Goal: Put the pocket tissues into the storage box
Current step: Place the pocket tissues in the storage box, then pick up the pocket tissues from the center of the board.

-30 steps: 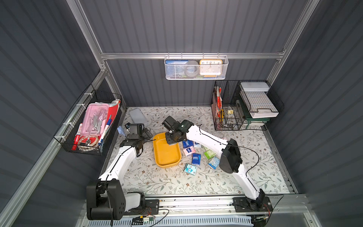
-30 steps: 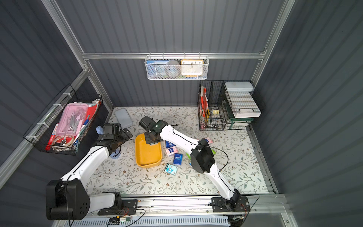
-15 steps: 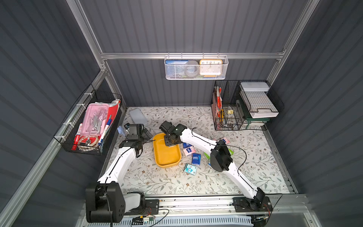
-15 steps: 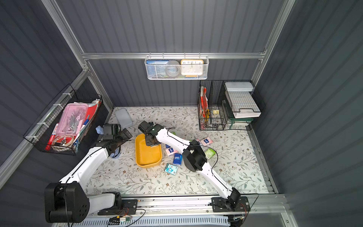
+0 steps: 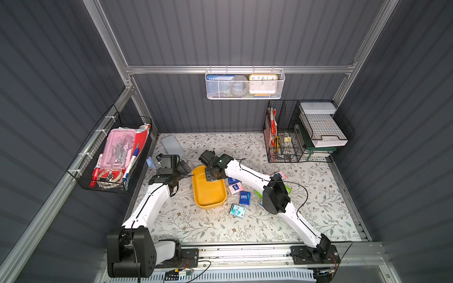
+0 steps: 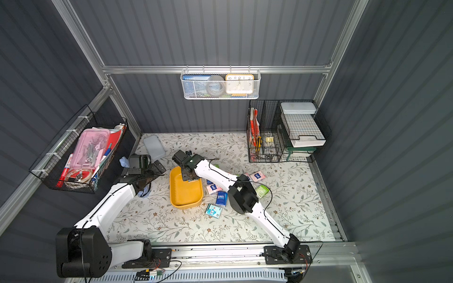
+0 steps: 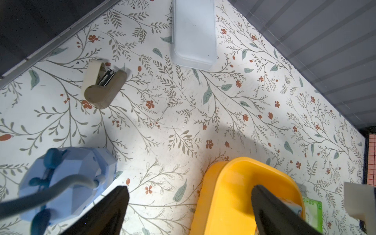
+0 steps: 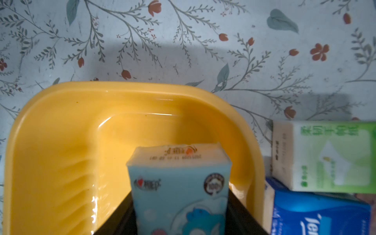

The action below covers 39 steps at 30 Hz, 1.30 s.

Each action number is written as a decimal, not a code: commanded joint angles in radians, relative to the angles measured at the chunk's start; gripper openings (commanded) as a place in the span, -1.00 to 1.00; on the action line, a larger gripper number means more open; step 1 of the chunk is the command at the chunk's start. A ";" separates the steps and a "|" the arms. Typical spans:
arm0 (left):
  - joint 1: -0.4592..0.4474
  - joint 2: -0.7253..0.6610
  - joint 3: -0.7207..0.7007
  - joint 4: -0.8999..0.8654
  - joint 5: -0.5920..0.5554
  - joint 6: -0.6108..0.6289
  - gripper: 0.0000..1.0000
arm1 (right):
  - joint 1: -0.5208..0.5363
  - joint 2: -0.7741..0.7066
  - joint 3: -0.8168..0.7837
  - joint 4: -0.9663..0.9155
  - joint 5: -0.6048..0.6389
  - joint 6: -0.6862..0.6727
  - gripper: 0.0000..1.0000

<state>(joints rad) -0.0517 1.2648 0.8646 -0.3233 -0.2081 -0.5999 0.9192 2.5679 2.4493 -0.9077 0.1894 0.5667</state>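
Over the 12 o'clock end of the storage box (image 8: pixel 130 87), your right claw (image 5: pixel 212 177) flanks a light blue packet (image 8: pixel 179 179); pinching or free, I cannot tell. Open fully, then rise straight so it drops flat inside.

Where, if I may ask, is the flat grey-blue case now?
In both top views the grey-blue case lies at the far left of the table, beyond the storage box; the left wrist view shows a beige stapler nearby.

Numerals 10, 11, 12, 1, 2 on the orange clock (image 5: pixel 262 84) (print on pocket tissues (image 8: pixel 179 189) blurred)
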 commanded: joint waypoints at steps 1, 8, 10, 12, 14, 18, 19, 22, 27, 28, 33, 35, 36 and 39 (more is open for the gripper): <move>0.005 0.004 -0.016 -0.013 0.028 0.002 0.98 | -0.006 -0.059 0.024 0.004 0.025 0.001 0.30; 0.005 0.006 -0.009 -0.010 0.045 0.004 0.98 | -0.012 -0.111 0.023 -0.005 0.053 -0.003 0.41; 0.006 0.008 -0.009 -0.002 0.058 0.009 0.98 | -0.018 -0.134 0.018 -0.021 0.068 -0.003 0.38; 0.006 0.013 -0.009 0.007 0.074 0.015 0.98 | -0.031 -0.165 -0.004 -0.033 0.076 -0.006 0.36; 0.006 0.020 -0.008 0.016 0.089 0.023 0.98 | -0.049 -0.213 -0.059 -0.031 0.078 -0.005 0.34; 0.006 0.038 0.004 0.029 0.111 0.034 0.98 | -0.087 -0.299 -0.170 -0.031 0.068 -0.004 0.29; 0.006 0.045 0.009 0.029 0.115 0.035 0.98 | -0.097 -0.322 -0.201 -0.040 0.066 -0.005 0.28; 0.006 0.056 0.025 0.030 0.132 0.035 0.98 | -0.121 -0.393 -0.316 -0.069 0.083 -0.004 0.29; 0.006 0.081 0.046 0.039 0.154 0.037 0.99 | -0.155 -0.516 -0.541 -0.055 0.081 0.035 0.35; 0.006 0.089 0.046 0.045 0.160 0.035 0.99 | -0.159 -0.536 -0.572 -0.045 0.081 0.045 0.37; 0.006 0.113 0.048 0.056 0.176 0.037 0.98 | -0.174 -0.555 -0.679 -0.018 0.072 0.079 0.45; 0.005 0.118 0.048 0.055 0.177 0.036 0.98 | -0.191 -0.538 -0.680 -0.030 0.037 0.104 0.44; 0.005 0.120 0.049 0.054 0.177 0.036 0.98 | -0.196 -0.529 -0.688 -0.018 0.025 0.108 0.43; 0.005 0.126 0.053 0.054 0.176 0.036 0.99 | -0.207 -0.498 -0.695 0.025 0.012 0.111 0.39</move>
<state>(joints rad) -0.0517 1.3815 0.8894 -0.2737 -0.0463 -0.5846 0.7269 2.0411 1.7664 -0.9165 0.2207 0.6472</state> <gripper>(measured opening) 0.992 0.698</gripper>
